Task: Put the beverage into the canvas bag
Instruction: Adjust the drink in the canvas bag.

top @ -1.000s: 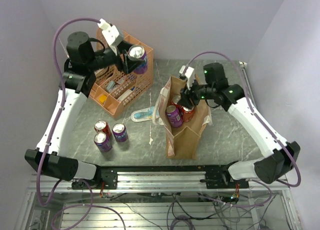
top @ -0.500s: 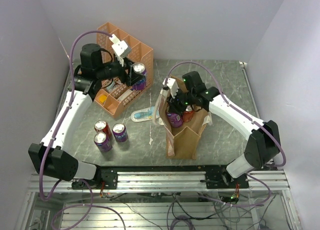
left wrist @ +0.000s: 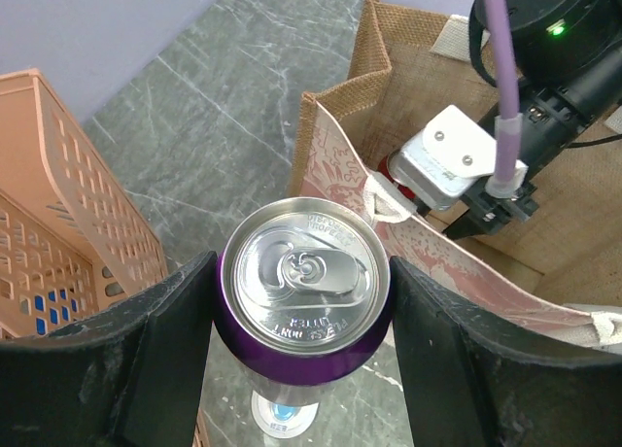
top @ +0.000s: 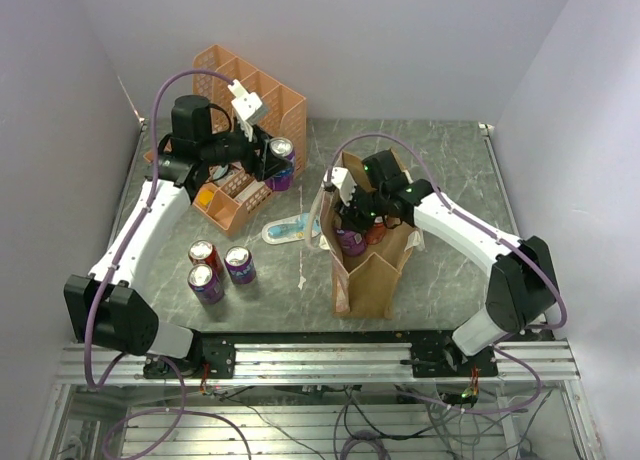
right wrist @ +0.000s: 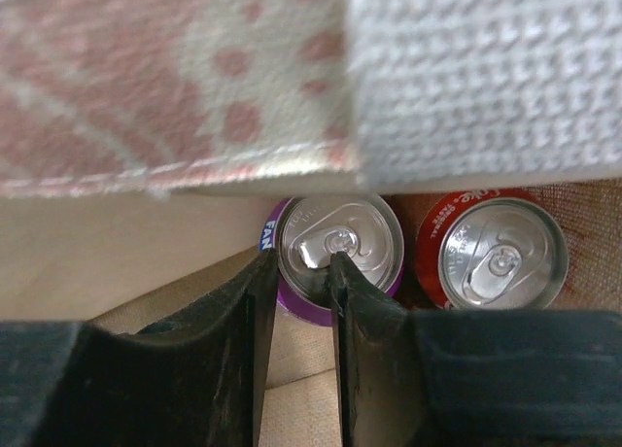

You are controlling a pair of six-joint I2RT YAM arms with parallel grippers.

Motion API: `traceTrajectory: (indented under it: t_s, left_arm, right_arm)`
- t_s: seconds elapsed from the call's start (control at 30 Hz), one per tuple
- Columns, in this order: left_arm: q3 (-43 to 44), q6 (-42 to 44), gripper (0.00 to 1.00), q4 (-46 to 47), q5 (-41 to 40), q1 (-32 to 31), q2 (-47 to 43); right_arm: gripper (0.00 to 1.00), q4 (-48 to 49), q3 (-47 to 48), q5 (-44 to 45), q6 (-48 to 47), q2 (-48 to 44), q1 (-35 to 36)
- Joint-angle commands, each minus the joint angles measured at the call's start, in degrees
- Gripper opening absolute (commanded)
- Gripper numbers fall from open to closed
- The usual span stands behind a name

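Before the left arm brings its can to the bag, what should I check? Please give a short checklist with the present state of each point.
1. Grip: the left fingers press the held can on both sides, and it is upright: ok.
2. The bag stands with its mouth open: ok.
3. Mouth free for entry: not ok; the right gripper is inside it.
4. Its hold on the purple can inside: cannot tell; the fingers straddle the rim.
5. Room beside that and the red can: cannot tell.
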Motion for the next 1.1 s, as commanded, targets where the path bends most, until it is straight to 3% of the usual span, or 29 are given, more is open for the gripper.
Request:
traceTrajectory:
  t_s: [0.0, 0.63, 1.07]
  left_arm:
    - [0.34, 2.67, 0.07, 6.26, 3.32, 0.09, 0.43]
    - [-0.93, 12.97, 0.07, 0.4, 5.78, -3.14, 2.31]
    - [-3.25, 23.54, 0.07, -7.13, 9.22, -4.87, 2.47]
  right_arm:
    - [0.27, -4.03, -2.64, 0.51, -2.26, -3.68, 0.16]
    - [0.25, -5.27, -6.72, 0.19, -2.21, -8.35, 0.17]
    - [0.39, -5.86, -4.91, -0.85, -3.02, -9.33, 0.16]
